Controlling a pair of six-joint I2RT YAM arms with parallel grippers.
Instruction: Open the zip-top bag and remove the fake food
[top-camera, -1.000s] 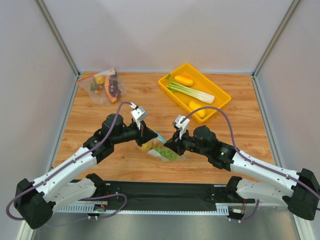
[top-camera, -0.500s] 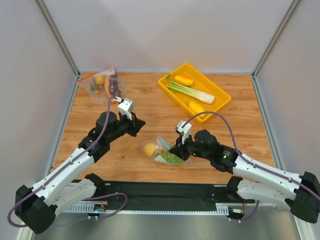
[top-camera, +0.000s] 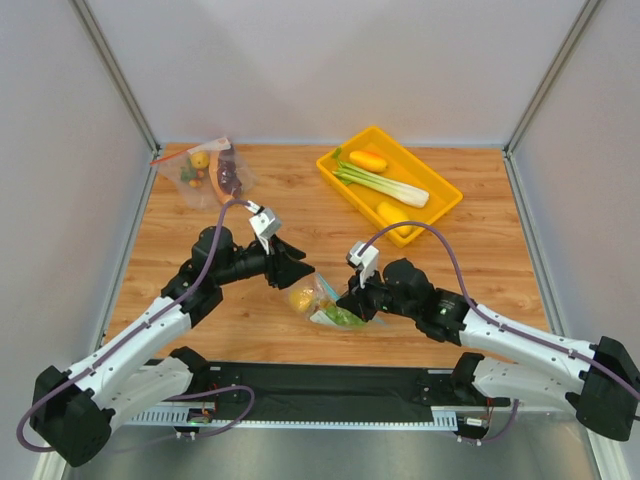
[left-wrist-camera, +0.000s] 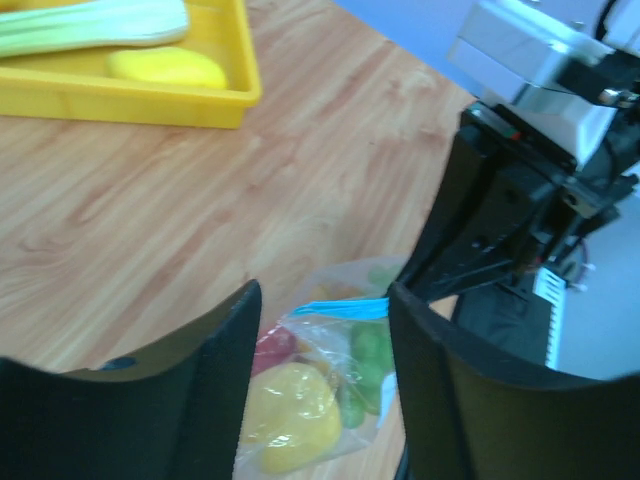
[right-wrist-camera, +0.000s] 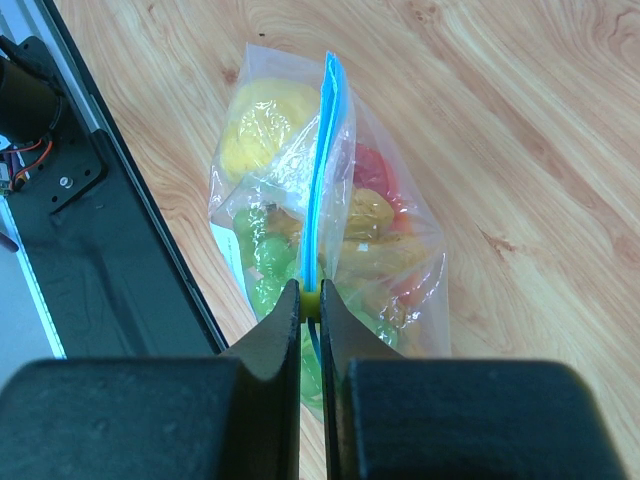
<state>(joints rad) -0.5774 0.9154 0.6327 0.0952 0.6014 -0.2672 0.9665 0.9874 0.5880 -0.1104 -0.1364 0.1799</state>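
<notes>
The zip-top bag (top-camera: 322, 300) lies on the wood near the table's front centre, its light-blue zip strip (right-wrist-camera: 322, 170) running straight away from my right wrist camera. Through the clear plastic I see the fake food: a round yellow piece (right-wrist-camera: 262, 130), a bunch of green (right-wrist-camera: 262, 260) grapes, a lumpy orange piece (right-wrist-camera: 365, 215) and a red one (right-wrist-camera: 375, 170). My right gripper (right-wrist-camera: 310, 295) is shut partway along the strip, on a small yellow-green slider. My left gripper (left-wrist-camera: 322, 300) stands open just left of the bag (left-wrist-camera: 320, 380), holding nothing.
A yellow tray (top-camera: 455, 200) at the back right holds a leek (top-camera: 385, 183), an orange piece (top-camera: 368, 160) and a yellow piece (top-camera: 393, 215). Another clear bag with a red-orange strip (top-camera: 205, 172) lies at the back left. The black base rail (top-camera: 330, 380) runs along the near edge.
My left gripper let go of the bag, swung back to the left, then opened and came back toward it. The bag sank lower with the right gripper still shut on it.
</notes>
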